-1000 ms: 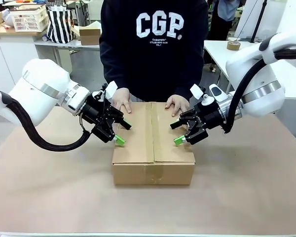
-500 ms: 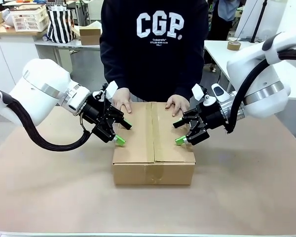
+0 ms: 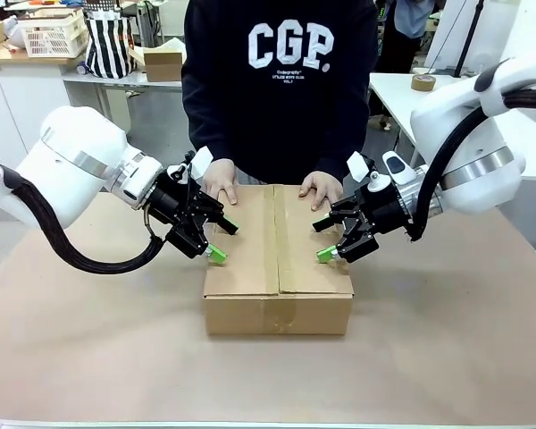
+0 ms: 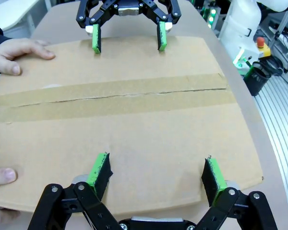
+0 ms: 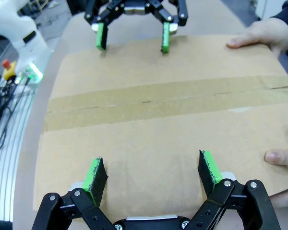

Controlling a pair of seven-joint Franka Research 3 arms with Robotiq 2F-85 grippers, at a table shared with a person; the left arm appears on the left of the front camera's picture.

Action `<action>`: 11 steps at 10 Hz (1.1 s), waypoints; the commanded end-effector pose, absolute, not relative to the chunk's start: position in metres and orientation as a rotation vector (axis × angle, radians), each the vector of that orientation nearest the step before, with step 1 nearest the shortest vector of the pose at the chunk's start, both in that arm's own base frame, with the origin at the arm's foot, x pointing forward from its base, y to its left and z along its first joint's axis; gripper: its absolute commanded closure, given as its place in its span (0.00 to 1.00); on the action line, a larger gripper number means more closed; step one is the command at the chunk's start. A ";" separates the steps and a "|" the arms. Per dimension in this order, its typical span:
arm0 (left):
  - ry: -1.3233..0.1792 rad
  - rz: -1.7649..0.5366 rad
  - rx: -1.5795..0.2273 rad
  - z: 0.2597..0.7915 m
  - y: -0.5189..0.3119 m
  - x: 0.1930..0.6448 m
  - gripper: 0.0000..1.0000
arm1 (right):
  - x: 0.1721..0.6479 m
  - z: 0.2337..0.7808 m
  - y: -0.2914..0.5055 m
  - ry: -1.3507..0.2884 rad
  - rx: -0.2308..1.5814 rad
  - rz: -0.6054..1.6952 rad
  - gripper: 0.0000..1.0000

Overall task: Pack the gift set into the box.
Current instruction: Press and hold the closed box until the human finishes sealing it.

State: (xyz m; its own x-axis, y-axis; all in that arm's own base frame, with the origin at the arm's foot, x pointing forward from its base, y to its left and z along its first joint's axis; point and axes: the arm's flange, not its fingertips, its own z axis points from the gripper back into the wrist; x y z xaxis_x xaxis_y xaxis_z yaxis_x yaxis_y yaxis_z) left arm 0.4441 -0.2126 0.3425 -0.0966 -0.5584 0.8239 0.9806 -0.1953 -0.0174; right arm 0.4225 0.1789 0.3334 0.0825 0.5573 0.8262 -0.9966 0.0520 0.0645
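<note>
- Box [image 3: 277, 268] shut, seam taped, set on bench [image 3: 447, 340].
- L tool [image 3: 221, 241] & R tool [image 3: 322, 239] held wide open, empty, over box ends.
- Far edge touched by person's hands [image 3: 219, 181].

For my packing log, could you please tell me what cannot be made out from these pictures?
- All views: the box is closed, which hides its inside, so the gift set cannot be confirmed.
- Front view: whether the open left hand and right hand touch the box top; the angle hides any gap.
- Left wrist view: the person's finger at lower left; the edge cuts off the rest.
</note>
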 end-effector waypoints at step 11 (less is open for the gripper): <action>-0.688 -1.602 -0.865 0.340 -0.211 0.444 0.00 | 0.425 0.332 0.179 -0.723 0.788 1.356 0.00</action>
